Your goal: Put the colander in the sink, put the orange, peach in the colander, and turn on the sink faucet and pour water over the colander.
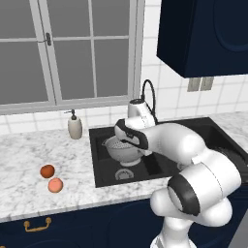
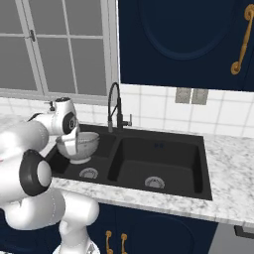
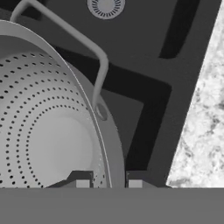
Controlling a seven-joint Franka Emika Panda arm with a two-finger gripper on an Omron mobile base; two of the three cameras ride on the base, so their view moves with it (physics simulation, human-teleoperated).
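In the left base view, the soap bottle (image 1: pixel 74 127) stands at left of centre on the marble desk (image 1: pixel 29 152), below the window (image 1: pixel 68 51). Lower left on the desk lie the orange (image 1: pixel 47 171) and, just below and right of it, the peach (image 1: pixel 55 185), close together and well apart from the sink (image 1: pixel 99 160). At the frame's middle the colander (image 1: pixel 121 150) is in the left basin, above the round drain (image 1: pixel 122 174), with the arm's wrist over its right rim. The faucet (image 1: pixel 150 94) arches behind the wrist.

In the right base view, the colander (image 2: pixel 82 147) shows at left of centre in the left basin, upright, its drain (image 2: pixel 89 172) in front of it. The faucet (image 2: pixel 115 106) rises behind the divider between basins, and the right basin's drain (image 2: pixel 154 182) lies at centre.

In the hand view, the colander's perforated inside (image 3: pixel 43 127) takes up the left half, its wire handle (image 3: pixel 89 48) looping at upper centre. The end effector (image 3: pixel 108 183) at the bottom edge is open astride the colander's rim, one tip inside the bowl and one outside. A drain (image 3: pixel 105 7) is at the top and the desk (image 3: pixel 203 118) runs down the right.
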